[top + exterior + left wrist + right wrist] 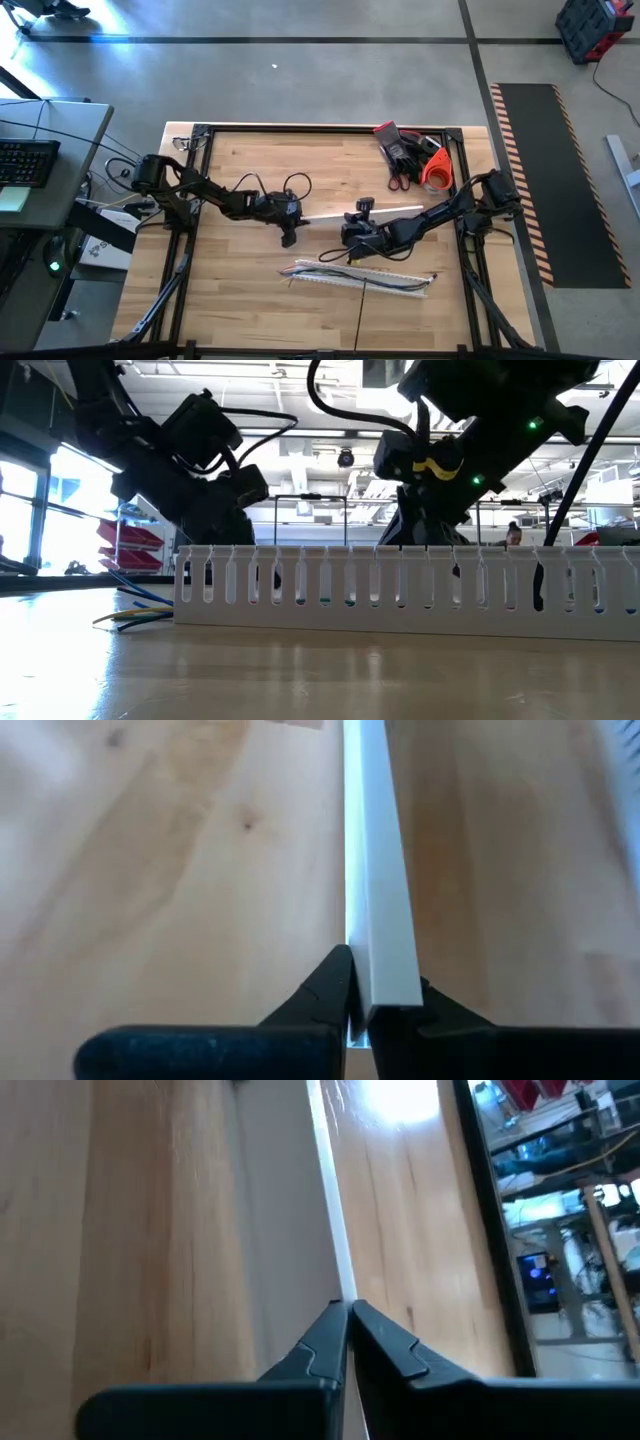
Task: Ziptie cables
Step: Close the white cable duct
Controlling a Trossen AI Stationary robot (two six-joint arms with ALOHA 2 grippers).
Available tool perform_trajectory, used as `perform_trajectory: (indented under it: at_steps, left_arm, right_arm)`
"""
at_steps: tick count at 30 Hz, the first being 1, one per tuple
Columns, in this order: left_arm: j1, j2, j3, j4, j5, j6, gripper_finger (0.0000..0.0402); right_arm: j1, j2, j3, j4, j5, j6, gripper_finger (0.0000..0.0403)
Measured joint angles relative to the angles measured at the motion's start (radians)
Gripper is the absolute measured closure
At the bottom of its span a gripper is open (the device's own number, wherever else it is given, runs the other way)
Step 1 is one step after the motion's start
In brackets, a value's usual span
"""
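Both grippers clamp the white strip [385, 211]; cables [350, 271] untouched.
Left gripper [356, 1010] and right gripper [348, 1320] pinch it closed; next we probably set it beside the cables.

The strip [385, 210] lies between the left gripper [290, 234] and right gripper [352, 232]; the cables [355, 272] lie nearer the table's [240, 290] front edge than both.

front: slotted channel [360, 277] with cables [352, 267] lies flat | middle: white strip [385, 211] spans between my arms | far right corner: tool heap [410, 155] | left worktop [240, 280]: open
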Motion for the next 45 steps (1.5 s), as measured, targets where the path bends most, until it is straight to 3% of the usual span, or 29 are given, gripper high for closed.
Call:
perform_trajectory:
  at_steps: [5,10,16,22,30,39,45]
  left_arm:
    - [-0.062,0.000,0.000,-0.052,-0.171,0.227,0.0400]
    - [-0.157,-0.002,0.002,-0.114,-0.344,0.490,0.0400]
    - [-0.256,-0.003,0.005,-0.124,-0.566,0.625,0.0401]
    - [-0.343,-0.003,0.004,-0.131,-0.789,0.773,0.0401]
    - [-0.410,0.001,0.000,-0.139,-0.928,0.842,0.0401]
    - [-0.439,0.001,0.000,-0.109,-0.956,0.854,0.0402]
    - [-0.435,0.002,0.000,-0.105,-0.931,0.767,0.0394]
  right_arm:
    - [-0.012,-0.050,0.000,-0.009,-0.145,0.087,0.0371]
    - [-0.072,-0.129,0.000,-0.004,-0.382,0.133,0.0292]
    - [-0.178,-0.130,0.000,0.029,-0.682,0.133,0.0185]
    - [-0.243,-0.113,0.000,0.067,-0.836,0.154,0.0113]
    - [-0.249,-0.113,0.000,0.044,-0.858,0.154,0.0100]
    - [-0.274,-0.076,0.002,-0.014,-0.932,0.145,0.0101]
    - [-0.291,-0.063,0.003,-0.023,-1.002,0.125,0.0146]
